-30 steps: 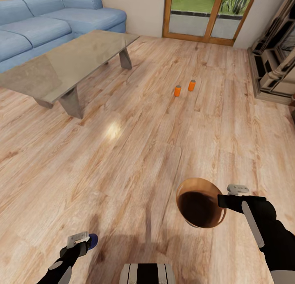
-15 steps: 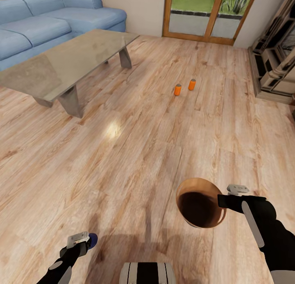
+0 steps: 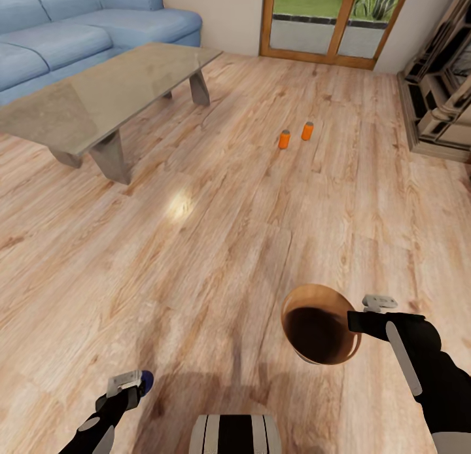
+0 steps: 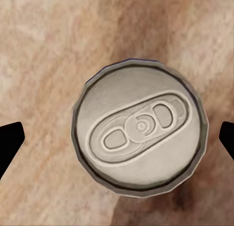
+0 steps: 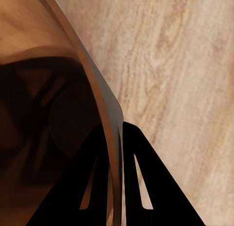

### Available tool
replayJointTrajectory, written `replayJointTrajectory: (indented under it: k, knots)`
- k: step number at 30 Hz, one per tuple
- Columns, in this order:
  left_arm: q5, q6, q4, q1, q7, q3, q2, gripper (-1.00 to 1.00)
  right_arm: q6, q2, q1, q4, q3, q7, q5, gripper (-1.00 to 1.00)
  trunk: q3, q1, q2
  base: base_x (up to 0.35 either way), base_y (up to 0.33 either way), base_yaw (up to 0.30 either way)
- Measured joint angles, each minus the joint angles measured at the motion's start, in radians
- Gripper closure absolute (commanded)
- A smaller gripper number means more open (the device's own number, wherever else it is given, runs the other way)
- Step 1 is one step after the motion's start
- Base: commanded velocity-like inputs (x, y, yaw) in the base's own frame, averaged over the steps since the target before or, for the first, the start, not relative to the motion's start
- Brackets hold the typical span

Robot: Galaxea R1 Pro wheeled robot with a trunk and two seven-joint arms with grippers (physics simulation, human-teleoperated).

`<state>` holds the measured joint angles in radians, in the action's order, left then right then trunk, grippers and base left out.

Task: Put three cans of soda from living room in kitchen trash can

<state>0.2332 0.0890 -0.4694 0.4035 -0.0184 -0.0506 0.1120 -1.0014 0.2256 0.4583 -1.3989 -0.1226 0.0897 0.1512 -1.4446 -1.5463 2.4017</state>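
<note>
We see the living room's wood floor (image 3: 196, 244) stretching out, with the blue corner sofa (image 3: 78, 35) and the long grey low table (image 3: 98, 94) at the far left. Nearer, the right end effector (image 3: 356, 321) is pinched closed on the rim of the brown trash can (image 3: 319, 323), one finger inside the wall and one outside. The bin looks stiff and light, and we judge the glossy rim slippery for such a thin pinch. The left end effector (image 3: 134, 385) has its fingers spread widely above a soda can (image 4: 140, 128), not yet gripped; its grey pull-tab top faces the wrist camera. Two more orange cans (image 3: 284, 139) (image 3: 307, 131) stand upright on the floor, well ahead. They should be light, thin-walled, best taken around the middle. No lettering is readable.
</note>
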Motion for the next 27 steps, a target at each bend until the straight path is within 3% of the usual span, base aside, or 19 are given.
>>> replayJointTrajectory:
  k: [7, 25, 26, 27]
  knots:
    - [0.000, 0.000, 0.000, 0.000, 0.000, 0.000, 0.000, -1.00, 0.000, 0.000, 0.000, -0.001, 0.000, 0.000, 0.000, 1.00, -0.022, -0.027, 0.049, 0.000, 0.000, 0.000]
    - [0.000, 0.000, 0.000, 0.000, 0.000, 0.000, 0.000, -1.00, 0.000, 0.000, 0.000, 0.000, 0.000, 0.000, 0.001, 1.00, -0.025, -0.031, 0.056, 0.000, 0.000, 0.000]
    - [0.000, 0.000, 0.000, 0.000, 0.000, 0.000, 0.000, 1.00, 0.000, 0.000, 0.000, -0.001, 0.000, 0.000, 0.000, 1.00, -0.025, -0.031, 0.056, 0.000, 0.000, 0.000]
    - [0.000, 0.000, 0.000, 0.000, 0.000, 0.000, 0.000, 1.00, 0.000, 0.000, 0.000, 0.000, 0.000, 0.000, 0.000, 1.00, -0.025, -0.031, 0.056, 0.000, 0.000, 0.000]
